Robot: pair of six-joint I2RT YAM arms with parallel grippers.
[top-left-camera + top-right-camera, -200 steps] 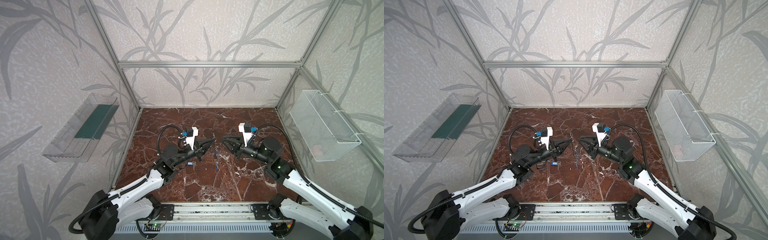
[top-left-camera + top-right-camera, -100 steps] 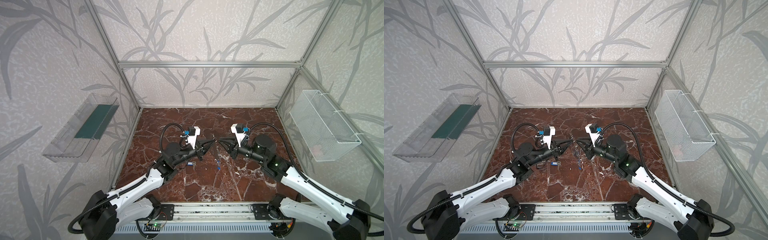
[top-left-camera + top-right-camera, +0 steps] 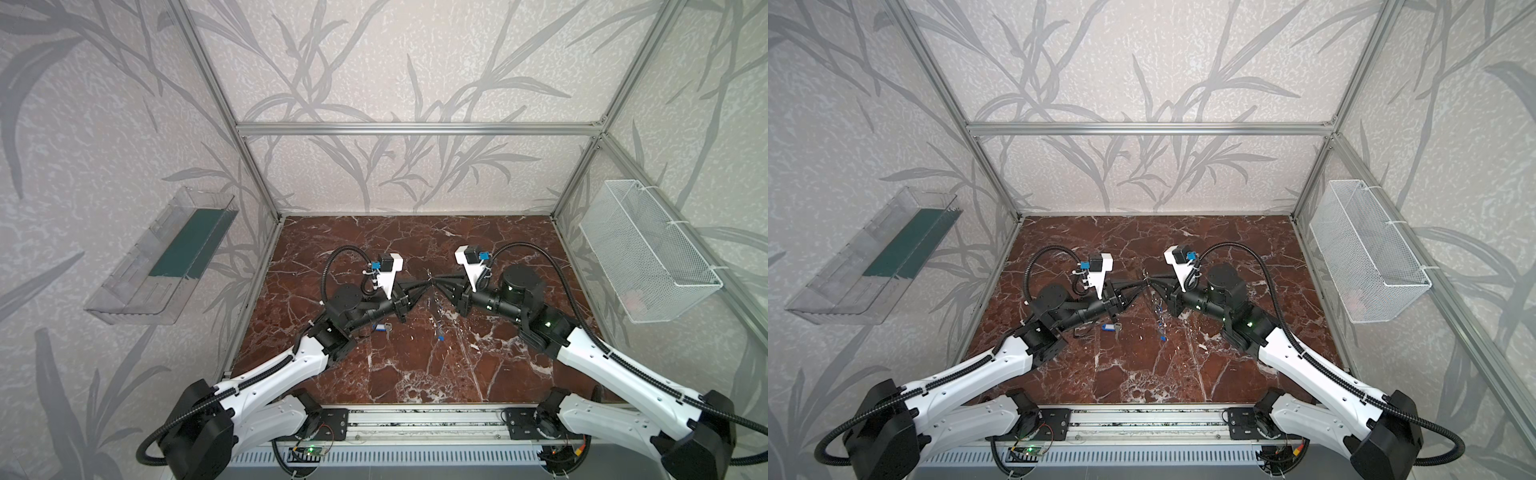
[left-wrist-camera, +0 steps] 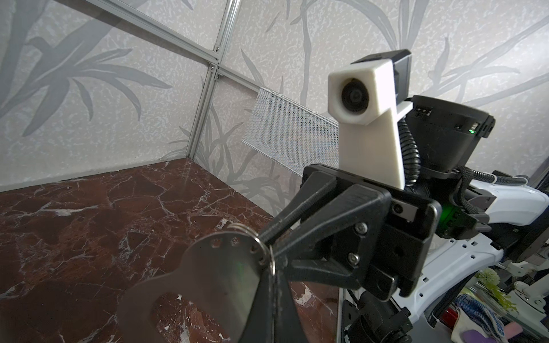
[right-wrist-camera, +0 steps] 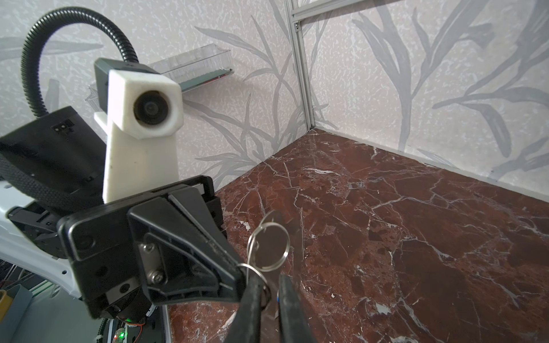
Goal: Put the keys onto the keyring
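Note:
The keyring (image 4: 208, 282), a flat grey half-moon plate with an oval cut-out, is held in the air above the marble floor. My left gripper (image 4: 274, 279) is shut on its edge. A split ring (image 5: 269, 246) sits at the plate's row of holes. My right gripper (image 5: 269, 282) comes from the opposite side, its jaws narrowed around that ring. In both top views the left gripper (image 3: 429, 283) and right gripper (image 3: 437, 281) meet tip to tip mid-floor. Keys (image 3: 437, 309) with a blue tag (image 3: 441, 338) hang below them. Another key with a blue tag (image 3: 380, 327) lies beneath the left arm.
A white wire basket (image 3: 648, 257) hangs on the right wall and a clear plastic shelf (image 3: 166, 257) on the left wall. Aluminium frame posts stand at the back corners. A metal rail (image 3: 415, 424) runs along the front edge between the arm bases.
The right arm has moved left until its fingertips meet the left gripper's, and its jaws have narrowed. The left arm has held its place with the plate.

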